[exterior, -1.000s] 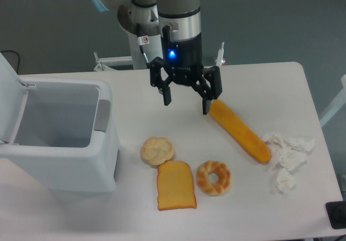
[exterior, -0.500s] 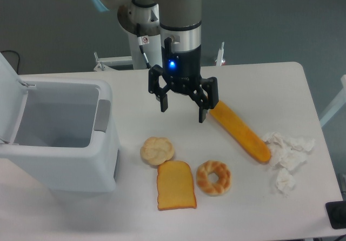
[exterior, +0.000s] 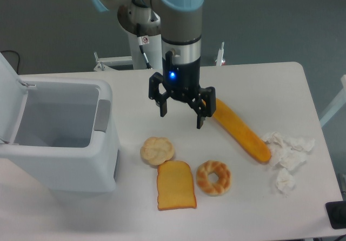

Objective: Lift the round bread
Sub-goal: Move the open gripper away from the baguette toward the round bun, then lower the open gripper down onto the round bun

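In the camera view, the gripper point(exterior: 181, 114) hangs above the table point(exterior: 135, 98) with its two fingers spread wide apart, and it holds nothing. The round bread point(exterior: 157, 150) lies on the table below the gripper, a little to its left side in the picture, apart from the fingers. Its lower edge touches the toast slice point(exterior: 175, 185). The twisted ring point(exterior: 213, 177) lies beside the toast. A long baguette point(exterior: 241, 132) lies near the gripper.

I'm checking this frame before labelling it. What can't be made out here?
- Bin: floor hidden by its own walls; lid cut off by the left edge.
- Long loaf: upper end behind the gripper.
- Round bread: underside unseen.
- Dark object: cut off by the right edge, unidentifiable.
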You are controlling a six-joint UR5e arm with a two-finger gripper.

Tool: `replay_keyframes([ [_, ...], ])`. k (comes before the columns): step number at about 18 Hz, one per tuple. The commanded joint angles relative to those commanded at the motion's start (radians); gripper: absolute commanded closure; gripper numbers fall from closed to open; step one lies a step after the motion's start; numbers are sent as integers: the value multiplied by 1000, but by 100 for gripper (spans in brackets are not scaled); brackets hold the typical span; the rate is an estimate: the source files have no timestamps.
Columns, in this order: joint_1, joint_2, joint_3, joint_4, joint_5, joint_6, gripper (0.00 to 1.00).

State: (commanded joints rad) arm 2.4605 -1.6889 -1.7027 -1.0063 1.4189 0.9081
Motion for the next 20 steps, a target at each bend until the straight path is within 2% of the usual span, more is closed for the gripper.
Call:
replay_keyframes([
  [20, -54, -138, -74, -5, 6, 1, 0],
])
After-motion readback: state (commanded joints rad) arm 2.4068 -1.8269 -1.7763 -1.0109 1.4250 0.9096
